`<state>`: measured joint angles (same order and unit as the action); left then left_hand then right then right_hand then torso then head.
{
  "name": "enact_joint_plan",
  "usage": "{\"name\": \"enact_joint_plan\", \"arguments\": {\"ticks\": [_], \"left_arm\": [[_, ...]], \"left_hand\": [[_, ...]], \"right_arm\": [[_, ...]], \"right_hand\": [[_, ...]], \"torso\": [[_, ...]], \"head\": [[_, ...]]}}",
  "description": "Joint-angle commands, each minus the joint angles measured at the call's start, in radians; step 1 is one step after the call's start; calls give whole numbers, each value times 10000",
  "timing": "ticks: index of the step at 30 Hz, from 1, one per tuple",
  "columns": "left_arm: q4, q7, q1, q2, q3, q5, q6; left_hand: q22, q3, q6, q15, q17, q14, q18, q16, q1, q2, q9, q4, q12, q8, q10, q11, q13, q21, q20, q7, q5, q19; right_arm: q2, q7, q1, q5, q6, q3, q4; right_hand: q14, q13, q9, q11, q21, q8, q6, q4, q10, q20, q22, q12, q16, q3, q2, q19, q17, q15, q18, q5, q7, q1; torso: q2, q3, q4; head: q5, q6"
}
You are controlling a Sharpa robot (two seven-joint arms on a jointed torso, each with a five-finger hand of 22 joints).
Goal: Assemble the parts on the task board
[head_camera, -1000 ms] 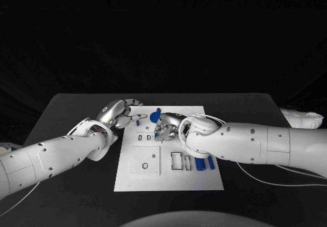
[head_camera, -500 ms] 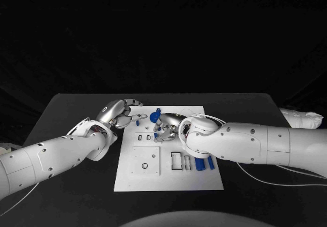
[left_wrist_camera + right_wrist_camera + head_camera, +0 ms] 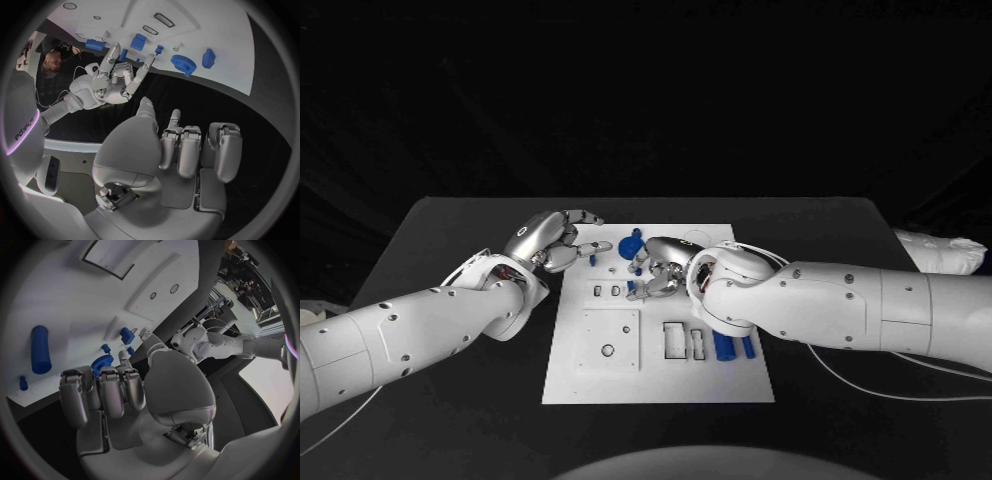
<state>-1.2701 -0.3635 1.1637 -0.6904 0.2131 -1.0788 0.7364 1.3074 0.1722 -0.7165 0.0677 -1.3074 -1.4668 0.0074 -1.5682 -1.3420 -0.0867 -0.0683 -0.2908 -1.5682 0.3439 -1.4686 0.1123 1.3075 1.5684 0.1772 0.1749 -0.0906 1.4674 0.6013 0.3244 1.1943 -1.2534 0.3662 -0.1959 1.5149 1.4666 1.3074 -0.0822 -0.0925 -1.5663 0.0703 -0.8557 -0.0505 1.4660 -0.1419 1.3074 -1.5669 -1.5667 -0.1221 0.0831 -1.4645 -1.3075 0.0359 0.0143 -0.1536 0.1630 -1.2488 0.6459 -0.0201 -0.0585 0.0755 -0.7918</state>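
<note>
Right hand low over the middle of the task board, fingers curled in toward the palm; nothing seen in them, though whether a small part is tucked under cannot be told. Left hand at the board's far left corner, over the dark surface, fingers likewise curled and holding nothing in the left wrist view. Between the two hands, on the board's far end, loose parts: a blue gear, a blue block, a small blue peg. On the board's near right side, by the right forearm, two long blue bars beside open slots. A blue cylinder lies on the board by the right hand. Judgement: early to middling; several recesses look unfilled, most pieces loose, most fitting left to do
</note>
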Motion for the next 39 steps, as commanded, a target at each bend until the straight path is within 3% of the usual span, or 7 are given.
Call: {"name": "enact_joint_plan", "arguments": {"ticks": [1, 7, 11, 14, 22, 33, 39], "left_arm": [[-210, 4, 26, -103, -17, 86, 2], [-779, 563, 382, -441, -33, 324, -444], [-1259, 1821, 811, -615, -51, 339, -1644], [-1511, 2865, 1099, -641, -47, 296, -2809], [-1739, 4729, 1617, -432, -38, -303, -5244], [-1403, 6348, 1795, 329, 2, -631, -7732], [-1226, 7069, 1793, 660, 15, -617, -8693]], "left_hand": [[2634, 57, -32, -30, -2634, -1040, -74, -26, -5, -105, 0, 9, -26, -35, -1022, -31, 2633, 24, 32, 1, -33, 1034], [2634, 226, -452, -89, -2634, -1040, -74, -26, -5, -135, -97, 4, -26, -8, -1022, -105, 2633, 24, -4, -90, -37, 1034], [2634, 546, -1014, -189, -2634, -1040, -74, -26, 274, -72, -212, 1, -26, -13, -1022, -224, 2633, 24, -92, -212, -575, 1034], [2634, 799, -1285, -256, -2634, -1040, -74, -26, 776, -80, -364, -27, -26, 75, -1022, -278, 2633, 24, -150, -304, -658, 1034], [2634, 1033, -2093, -671, -2634, -1040, -74, -26, 1196, -677, -1419, -7, -26, 1066, -1022, -685, 2633, 24, -418, -733, -511, 1034], [2634, 1441, -2345, -971, -2634, -1040, -74, -26, 1249, -874, -3094, -7, -26, 2143, -1022, -1045, 2633, 24, -534, -1106, -512, 1034], [2634, 1721, -2401, -1061, -2634, -1040, -74, -26, 1635, -860, -3534, -17, -26, 2241, -1022, -1133, 2633, 24, -561, -1185, -506, 1034]], "right_arm": [[273, -894, 86, 1236, 1185, 5, 251], [1190, -2176, 598, 3811, 1724, 5, 816], [1972, -2680, 946, 5527, 1123, 2, 1176], [2487, -2790, 1080, 6201, 674, -3, 1379], [3333, -2591, 1141, 6764, 46, -71, 1583], [3722, -2323, 1030, 6824, -248, -127, 1347], [3797, -2258, 935, 6815, -271, -139, 1291]], "right_hand": [[1042, 2634, -57, -99, -45, 113, -144, -145, 1048, -109, 2634, -39, -41, -6, -38, -1063, -2633, 114, -143, -108, 63, 154], [1042, 2634, -182, -145, -45, 314, -373, -584, 1048, -181, 2634, -39, -41, -33, -504, -1063, -2633, 176, -143, -688, 102, 581], [1042, 2634, -211, -151, -45, 333, -262, -876, 1048, -208, 2634, -39, -41, 34, -727, -1063, -2633, 191, -143, -1106, 112, 948], [1042, 2634, -210, -155, -45, 301, -44, -1117, 1048, -218, 2634, -39, -41, 64, -959, -1063, -2633, 201, -143, -1353, 126, 1200], [1042, 2634, -239, -188, -45, 344, 43, -1150, 1048, -235, 2634, -39, -41, 61, -1072, -1063, -2633, 222, -143, -1218, 158, 1176], [1042, 2634, -286, -286, -45, 396, 425, -1602, 1048, -322, 2634, -39, -41, 368, -1238, -1063, -2633, 318, -143, -1434, 256, 1543], [1042, 2634, -291, -289, -45, 407, 441, -1627, 1048, -327, 2634, -39, -41, 381, -1258, -1063, -2633, 321, -143, -1445, 261, 1553]], "torso": [[-2, 12, 9], [-31, 22, 24], [-32, 24, 34], [-56, 36, 40], [-141, 139, 100], [-225, 164, 179], [-204, 162, 169]], "head": [[-100, -7], [-232, -5], [-352, -21], [-409, -35], [-529, -58], [-633, -83], [-669, -31]]}}
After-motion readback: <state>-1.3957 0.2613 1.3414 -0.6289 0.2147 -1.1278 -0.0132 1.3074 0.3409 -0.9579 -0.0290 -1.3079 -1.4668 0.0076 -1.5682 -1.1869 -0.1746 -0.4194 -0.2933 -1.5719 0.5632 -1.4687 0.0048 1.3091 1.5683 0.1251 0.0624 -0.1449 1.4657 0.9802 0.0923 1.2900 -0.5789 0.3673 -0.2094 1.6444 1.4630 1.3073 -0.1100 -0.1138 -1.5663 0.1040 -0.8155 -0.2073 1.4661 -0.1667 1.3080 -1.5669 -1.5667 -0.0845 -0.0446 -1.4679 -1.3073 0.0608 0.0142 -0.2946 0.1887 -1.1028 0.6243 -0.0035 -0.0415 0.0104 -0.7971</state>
